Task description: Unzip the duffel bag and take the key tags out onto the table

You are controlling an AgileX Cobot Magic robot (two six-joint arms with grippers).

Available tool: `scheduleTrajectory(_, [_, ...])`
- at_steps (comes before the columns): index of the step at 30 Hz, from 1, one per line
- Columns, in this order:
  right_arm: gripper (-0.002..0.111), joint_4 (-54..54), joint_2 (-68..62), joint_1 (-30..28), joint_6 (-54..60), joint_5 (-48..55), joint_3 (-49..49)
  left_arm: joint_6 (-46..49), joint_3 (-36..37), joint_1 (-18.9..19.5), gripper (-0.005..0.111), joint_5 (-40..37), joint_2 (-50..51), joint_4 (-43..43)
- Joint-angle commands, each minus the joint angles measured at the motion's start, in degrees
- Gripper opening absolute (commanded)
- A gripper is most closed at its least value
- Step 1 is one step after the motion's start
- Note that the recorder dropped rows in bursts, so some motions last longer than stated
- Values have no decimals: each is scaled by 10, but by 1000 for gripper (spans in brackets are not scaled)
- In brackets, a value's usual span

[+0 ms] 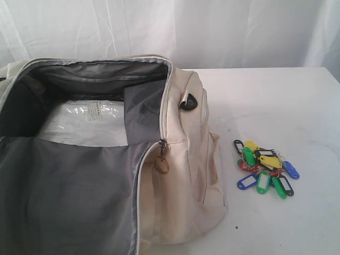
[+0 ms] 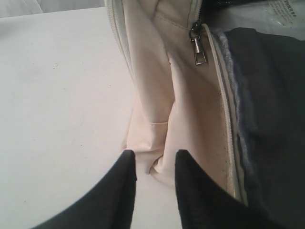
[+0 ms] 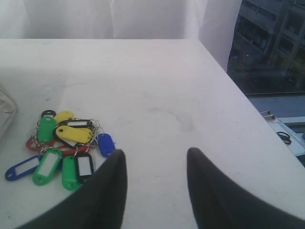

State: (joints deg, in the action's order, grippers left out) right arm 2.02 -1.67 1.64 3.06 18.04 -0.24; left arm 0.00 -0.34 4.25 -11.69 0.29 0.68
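Note:
The cream duffel bag (image 1: 186, 159) lies unzipped on the white table (image 1: 276, 106), its grey lining spread wide and a metal zip pull (image 1: 162, 154) hanging at its side. The key tags (image 1: 265, 169), green, yellow, blue, red and black, lie in a bunch on the table right of the bag. Neither gripper shows in the exterior view. In the left wrist view my left gripper (image 2: 155, 160) is open over the table, just short of the bag's cream side (image 2: 157, 71) and its zip pull (image 2: 199, 50). My right gripper (image 3: 156, 155) is open over bare table, with the key tags (image 3: 62, 148) beside one finger.
A clear plastic-wrapped white packet (image 1: 87, 125) lies inside the bag. A black round patch (image 1: 190, 102) sits on the bag's upper side. The table's edge (image 3: 248, 124) runs close by in the right wrist view, with a window beyond. A white curtain hangs behind the table.

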Motion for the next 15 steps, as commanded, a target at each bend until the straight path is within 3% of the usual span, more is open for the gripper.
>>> scheduleTrajectory(1, [39,2,2,-4,6,3,2,0,3,-3,34,1,-3,-7])
scheduleTrajectory(5, [39,-1,2,-4,-53,1,2,0,3,-3,34,1,-3,-7])
scheduleTrajectory(15, [39,-1,17,1,-60,3,2,0,3,-3,34,1,-3,-7])
